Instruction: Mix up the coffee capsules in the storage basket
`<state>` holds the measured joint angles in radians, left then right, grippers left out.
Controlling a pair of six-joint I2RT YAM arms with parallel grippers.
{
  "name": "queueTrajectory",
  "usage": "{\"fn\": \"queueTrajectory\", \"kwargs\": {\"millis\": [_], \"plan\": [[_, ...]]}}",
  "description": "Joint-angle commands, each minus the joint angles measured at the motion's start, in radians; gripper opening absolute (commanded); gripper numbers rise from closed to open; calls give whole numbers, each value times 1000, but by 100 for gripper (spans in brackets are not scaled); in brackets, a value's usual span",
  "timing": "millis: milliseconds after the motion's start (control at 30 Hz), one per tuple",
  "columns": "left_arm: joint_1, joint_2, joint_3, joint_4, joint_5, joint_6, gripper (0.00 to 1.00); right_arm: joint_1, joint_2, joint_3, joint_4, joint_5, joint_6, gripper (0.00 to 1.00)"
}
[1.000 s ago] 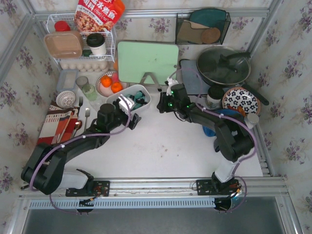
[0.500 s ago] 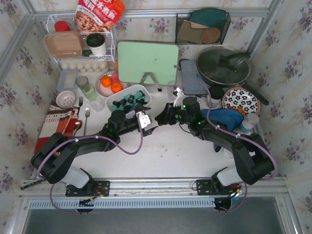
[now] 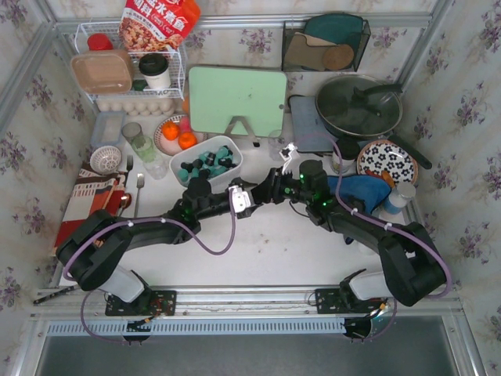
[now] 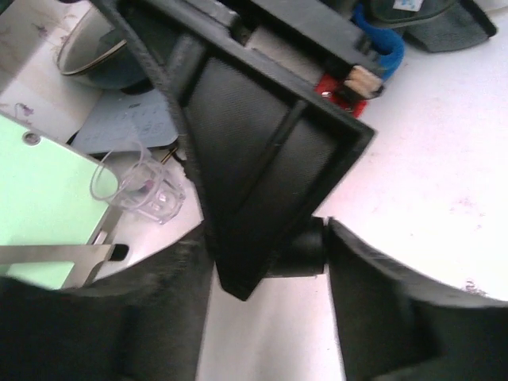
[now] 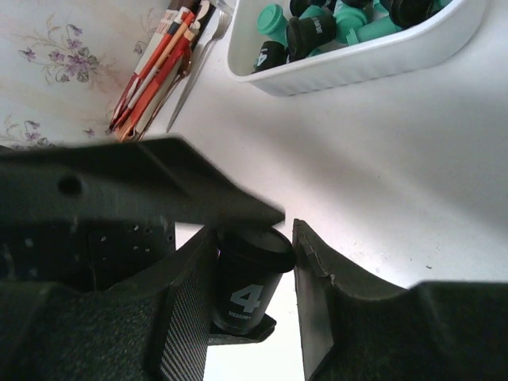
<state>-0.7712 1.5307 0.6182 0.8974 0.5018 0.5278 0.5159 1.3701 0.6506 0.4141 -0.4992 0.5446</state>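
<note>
I'm pinching a black capsule (image 5: 248,294) in the R gripper (image 5: 252,238), mid-table. L gripper (image 4: 266,238) is straddling it, can't tell if gripping. Basket (image 3: 237,160) is sitting just far-left. I'm judging one gripper should let go before the carry.

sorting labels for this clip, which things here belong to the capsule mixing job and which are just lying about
Job in hand:
storage basket
coffee capsules inside it
black capsule held in the right end effector

Just lying about:
green cutting board
lidded pan
oranges
clear cup
fork
</note>
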Motion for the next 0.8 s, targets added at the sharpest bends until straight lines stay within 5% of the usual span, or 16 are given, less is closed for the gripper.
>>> {"fn": "queueTrajectory", "kwargs": {"millis": [0, 233, 567, 767], "plan": [[-10, 2, 8, 42, -13, 7, 49, 1, -15, -10, 41, -9, 7, 42], [-17, -5, -8, 41, -51, 6, 31, 1, -40, -9, -1, 36, -14, 63], [113, -88, -49, -92, -251, -117, 30, -2, -150, 63, -262, 327, -151, 79], [304, -70, 145, -563, -498, -274, 28, -2, -183, 74, -325, 455, -190, 79]]}}
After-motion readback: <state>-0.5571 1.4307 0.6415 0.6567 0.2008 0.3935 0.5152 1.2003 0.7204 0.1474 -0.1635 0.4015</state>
